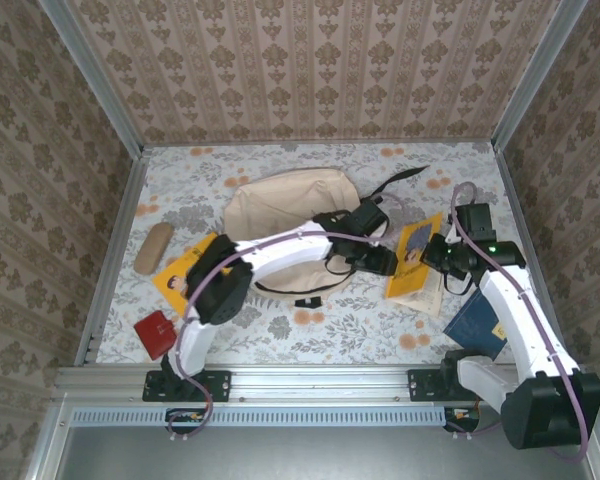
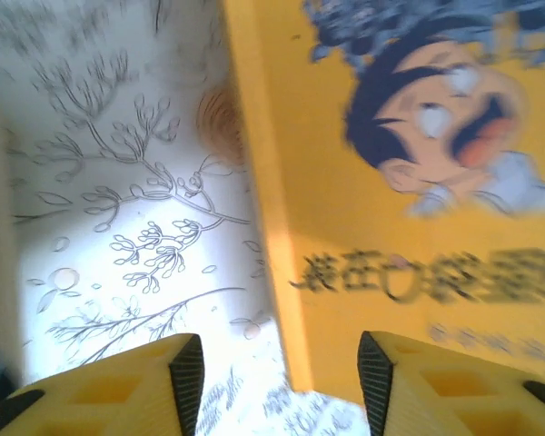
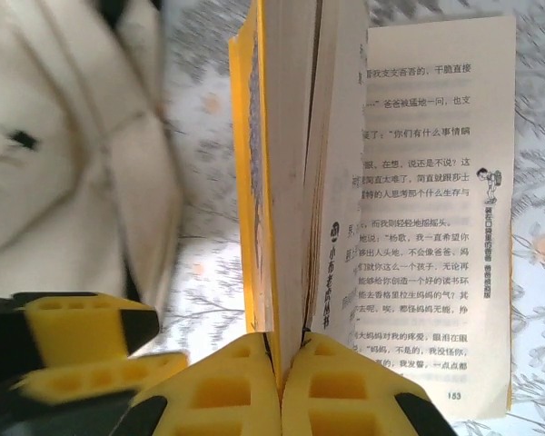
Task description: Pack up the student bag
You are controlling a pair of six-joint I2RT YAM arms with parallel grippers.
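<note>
Right of the student bag (image 1: 280,200), on the flowered table (image 1: 360,325), a yellow book (image 1: 417,252) is being worked by both arms. Its front cover, with a few pages at most, is pinched by the right gripper (image 3: 282,365), with the jaws fully closed on that edge. This part and a thick block of pages are stood upright while the remaining pages are spread flat on the table. Likely reason: the book is taken by its edge because it cannot be grabbed flat off the surface.

The left gripper (image 2: 277,354) is seen with jaws about half apart and nothing held. The cover's edge appears lined up with the gap between its fingers, which is judged as setup for a second grip or for pressing the book shut.

The bag is laid flat at centre-back, just left of the book; its opening cannot be made out from above. The book is not yet packed. A blue book (image 1: 477,322) is seen near the right arm's base, and a tan pencil case (image 1: 152,247) well apart at left.
</note>
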